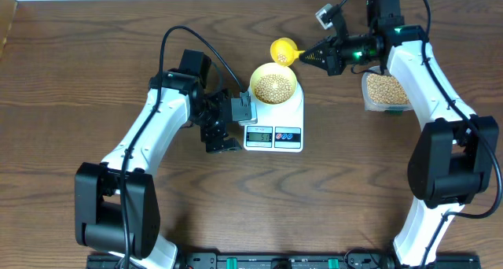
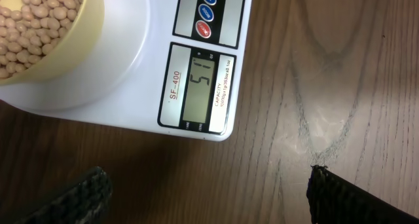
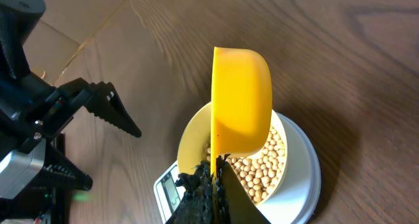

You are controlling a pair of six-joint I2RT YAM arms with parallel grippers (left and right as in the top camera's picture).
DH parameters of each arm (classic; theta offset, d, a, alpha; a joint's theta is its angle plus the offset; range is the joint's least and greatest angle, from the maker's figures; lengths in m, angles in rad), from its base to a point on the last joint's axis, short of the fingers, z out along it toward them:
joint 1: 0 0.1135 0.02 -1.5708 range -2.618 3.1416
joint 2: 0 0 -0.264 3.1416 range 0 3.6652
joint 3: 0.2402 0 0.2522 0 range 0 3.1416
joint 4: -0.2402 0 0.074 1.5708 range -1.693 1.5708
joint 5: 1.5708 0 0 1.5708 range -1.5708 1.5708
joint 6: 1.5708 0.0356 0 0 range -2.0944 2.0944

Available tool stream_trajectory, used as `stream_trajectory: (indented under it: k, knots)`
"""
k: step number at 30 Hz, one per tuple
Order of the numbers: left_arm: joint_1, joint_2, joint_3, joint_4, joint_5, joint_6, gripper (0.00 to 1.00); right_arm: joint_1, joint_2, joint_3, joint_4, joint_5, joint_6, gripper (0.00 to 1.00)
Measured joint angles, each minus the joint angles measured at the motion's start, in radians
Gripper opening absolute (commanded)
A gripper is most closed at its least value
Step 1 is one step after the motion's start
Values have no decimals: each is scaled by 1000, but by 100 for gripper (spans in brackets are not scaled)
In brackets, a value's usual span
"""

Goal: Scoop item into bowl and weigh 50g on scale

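Pinching the scoop handle tight, the right gripper held it tipped over the bowl to pour; the left gripper gaped empty.

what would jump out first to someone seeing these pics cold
First, the bright yellow plastic scoop, held in the shut right gripper and tipped on its side close over the small pale yellow bowl. Next, that bowl's load of tan round beans, sitting on the white digital kitchen scale mid-table, with the grey display showing digits.
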Motion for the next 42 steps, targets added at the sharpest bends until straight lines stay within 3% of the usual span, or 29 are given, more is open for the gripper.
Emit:
stream_trajectory:
  k: [11, 16, 22, 42]
  knots:
    - [0, 0, 0, 0, 0, 0, 98, 97, 0, 90, -246, 254, -51, 1]
    - [0, 0, 0, 0, 0, 0, 98, 169, -1, 214, -285, 439, -87, 1]
    - [0, 0, 0, 0, 0, 0, 98, 250, 1, 224, -309, 631, -161, 1]
    - [0, 0, 0, 0, 0, 0, 97, 279, 1, 190, -266, 695, -233, 1]
